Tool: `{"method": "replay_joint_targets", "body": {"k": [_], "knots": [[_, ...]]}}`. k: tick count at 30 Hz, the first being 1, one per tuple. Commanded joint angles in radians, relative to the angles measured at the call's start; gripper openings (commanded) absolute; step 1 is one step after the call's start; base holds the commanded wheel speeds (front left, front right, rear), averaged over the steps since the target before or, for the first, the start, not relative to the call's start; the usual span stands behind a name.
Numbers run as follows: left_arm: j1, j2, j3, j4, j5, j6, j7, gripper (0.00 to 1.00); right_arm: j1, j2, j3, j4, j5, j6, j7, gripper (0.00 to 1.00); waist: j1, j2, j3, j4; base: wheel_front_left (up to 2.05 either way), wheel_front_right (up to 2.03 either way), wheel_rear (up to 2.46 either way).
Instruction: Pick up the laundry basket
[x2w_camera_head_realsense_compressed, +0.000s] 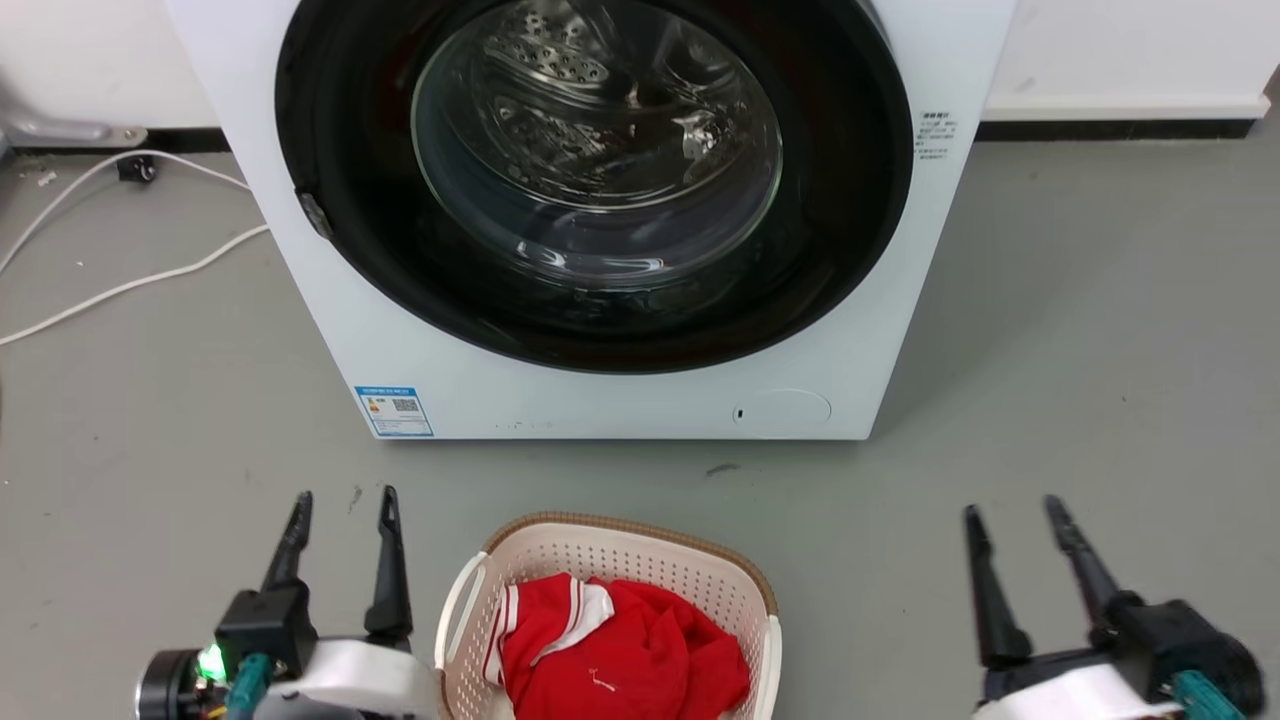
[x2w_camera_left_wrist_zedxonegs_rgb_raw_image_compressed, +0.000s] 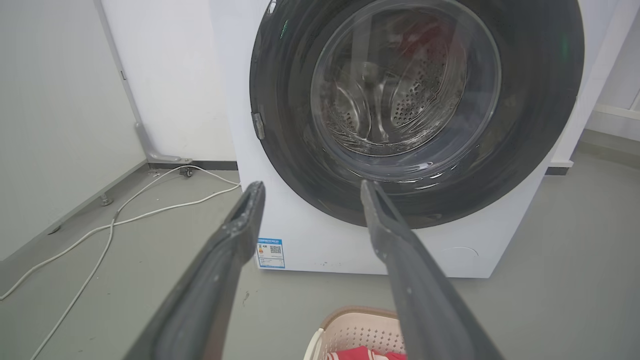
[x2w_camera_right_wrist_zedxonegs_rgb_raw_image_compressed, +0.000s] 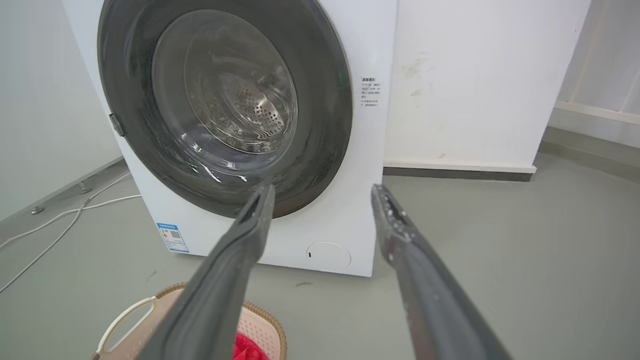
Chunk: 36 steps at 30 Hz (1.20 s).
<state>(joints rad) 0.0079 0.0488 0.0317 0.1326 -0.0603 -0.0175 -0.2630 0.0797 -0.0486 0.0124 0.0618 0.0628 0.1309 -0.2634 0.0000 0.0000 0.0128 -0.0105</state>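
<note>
laundry basket (x2w_camera_head_realsense_compressed: 640, 572) sits on the grey floor (x2w_camera_head_realsense_compressed: 1050, 350) at 6 o'clock in the head view. it is near the washing machine (x2w_camera_head_realsense_compressed: 600, 405) but apart from it. the machine fills 12 o'clock, its round dark door (x2w_camera_head_realsense_compressed: 850, 250) shut. a red garment (x2w_camera_head_realsense_compressed: 620, 650) with white trim lies heaped inside the basket. left tool (x2w_camera_head_realsense_compressed: 345, 495) hovers at 7 o'clock, just beside the basket's white left handle (x2w_camera_head_realsense_compressed: 452, 600) without touching it, its two dark fingers spread and holding nothing. right tool (x2w_camera_head_realsense_compressed: 1011, 506) hangs at 5 o'clock, well apart from the basket, its fingers likewise spread and empty. white cables (x2w_camera_head_realsense_compressed: 130, 285) trail across the floor at 9 o'clock.
</note>
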Motion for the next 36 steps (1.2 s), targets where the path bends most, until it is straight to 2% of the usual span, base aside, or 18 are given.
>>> {"method": "replay_joint_targets", "body": {"k": [1,9,17,22,36], "knots": [[-0.025,0.005,0.011,0.013,0.007,-0.008,-0.003,1.0,-0.027,-0.003,0.014,0.012,0.006,0.0,-0.002,1.0,0.0,0.0,0.013,-0.003,0.0,0.0,0.0],[-0.163,0.066,0.062,0.121,0.025,-0.055,-0.003,1.0,-0.156,-0.003,0.127,0.161,0.05,0.0,-0.002,1.0,0.0,0.0,0.143,-0.018,0.0,0.0,0.0],[-0.326,0.147,0.048,0.31,0.032,-0.094,-0.003,1.0,-0.323,-0.003,0.248,0.336,0.065,0.0,-0.002,1.0,0.0,0.0,0.307,-0.044,0.0,0.0,0.0],[-0.414,0.183,0.029,0.42,0.024,-0.103,-0.003,1.0,-0.397,-0.003,0.299,0.434,0.087,0.0,-0.002,1.0,0.0,0.0,0.398,-0.053,0.0,0.0,0.0],[-0.594,0.239,-0.036,0.688,0.019,-0.111,-0.003,1.0,-0.566,-0.002,0.451,0.744,0.206,0.0,-0.002,1.0,0.0,0.0,0.581,-0.067,0.0,0.0,0.0]]}}
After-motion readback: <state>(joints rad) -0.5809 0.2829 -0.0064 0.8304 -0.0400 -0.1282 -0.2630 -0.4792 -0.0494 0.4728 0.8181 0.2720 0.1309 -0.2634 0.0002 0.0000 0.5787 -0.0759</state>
